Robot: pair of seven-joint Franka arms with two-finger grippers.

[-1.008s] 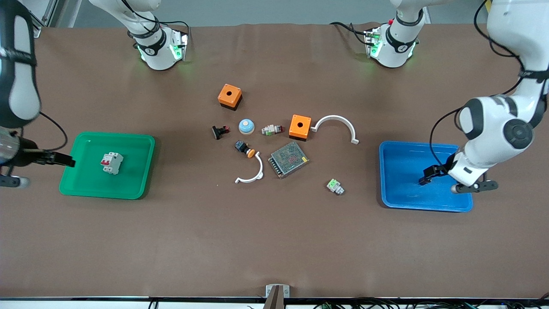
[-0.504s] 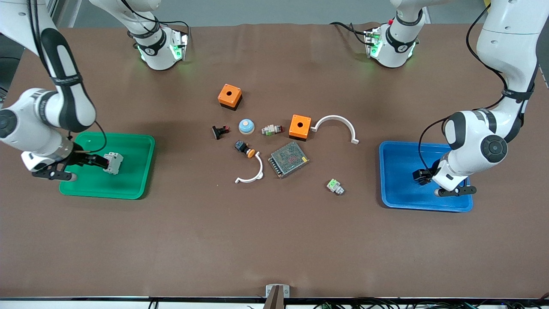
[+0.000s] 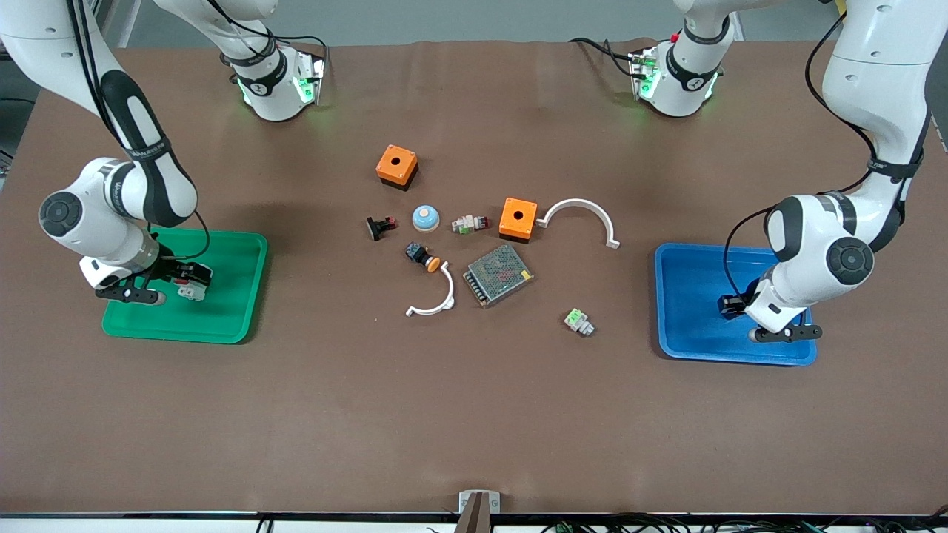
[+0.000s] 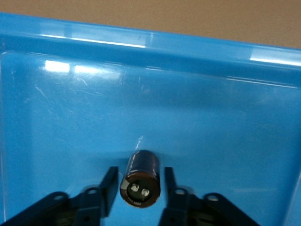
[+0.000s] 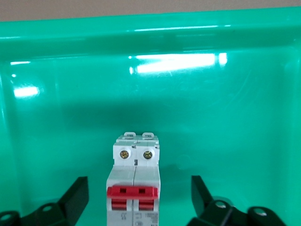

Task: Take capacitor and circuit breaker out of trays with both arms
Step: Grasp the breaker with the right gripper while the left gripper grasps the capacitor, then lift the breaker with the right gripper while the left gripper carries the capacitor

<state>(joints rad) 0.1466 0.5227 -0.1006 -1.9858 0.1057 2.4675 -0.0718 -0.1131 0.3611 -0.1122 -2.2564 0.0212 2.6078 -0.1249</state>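
The breaker, a white-grey block with red levers, lies in the green tray at the right arm's end of the table. My right gripper is low in the tray, open wide, one finger on each side of the breaker and clear of it; it also shows in the front view. The capacitor, a small black cylinder, stands upright in the blue tray at the left arm's end. My left gripper is open around it with small gaps on both sides; it shows in the front view too.
Loose parts lie mid-table: two orange boxes, a blue dome button, a black push-button with orange cap, a metal mesh box, two white curved pieces and a green-and-white block.
My right gripper has swung in from the table's end and come down around the breaker in the green tray. My left gripper has shifted slightly lower within the blue tray.
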